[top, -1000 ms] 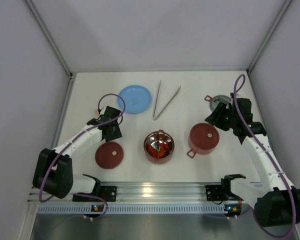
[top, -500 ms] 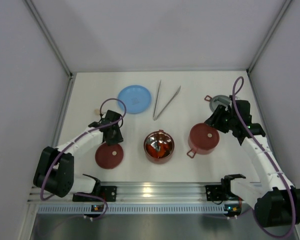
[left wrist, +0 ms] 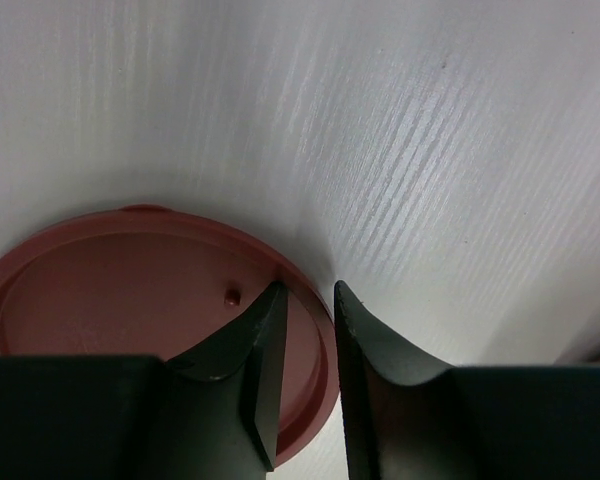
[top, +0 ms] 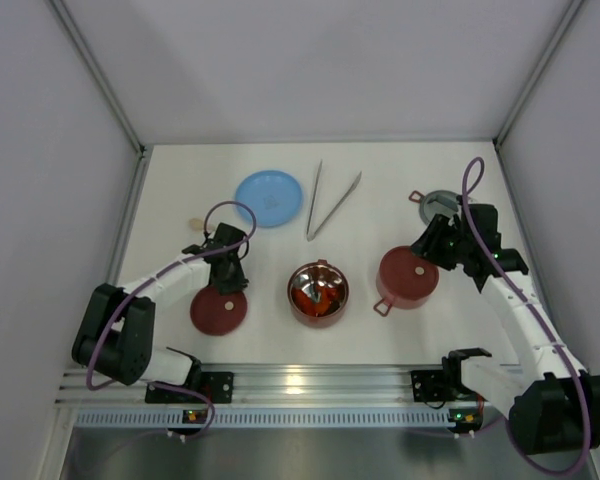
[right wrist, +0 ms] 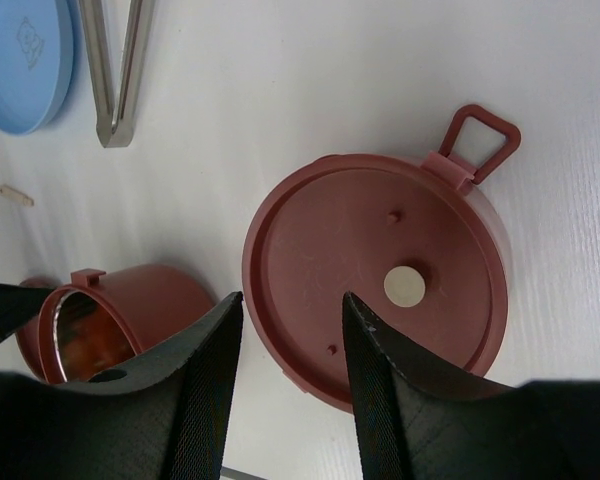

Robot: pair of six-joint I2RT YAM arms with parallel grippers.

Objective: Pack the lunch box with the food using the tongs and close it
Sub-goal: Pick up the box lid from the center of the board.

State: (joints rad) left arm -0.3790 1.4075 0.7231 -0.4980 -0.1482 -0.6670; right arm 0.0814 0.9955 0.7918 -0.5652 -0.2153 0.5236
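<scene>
The lunch box is in parts. An open dusty-red bowl (top: 318, 293) (right wrist: 140, 295) holds red and orange food (top: 318, 289). A second bowl (top: 408, 277) (right wrist: 380, 280) wears a maroon lid with a pale round spot. A loose maroon disc lid (top: 218, 311) (left wrist: 130, 290) lies flat at the left. My left gripper (top: 230, 282) (left wrist: 308, 290) stands narrowly open astride that lid's far rim, one finger over the lid and one over the table. My right gripper (top: 435, 247) (right wrist: 287, 300) hangs open above the lidded bowl's edge. The tongs (top: 330, 200) (right wrist: 115, 70) lie at the back.
A light-blue plate (top: 269, 198) (right wrist: 20, 60) sits left of the tongs. The grey top lid (top: 442, 204) lies behind my right gripper. A small pale beige bit (top: 193, 222) rests on the table behind my left arm. Walls close in both sides and the back.
My left gripper has come toward the near edge onto the loose lid's rim and its jaws have narrowed. My right gripper has shifted slightly toward the lidded bowl.
</scene>
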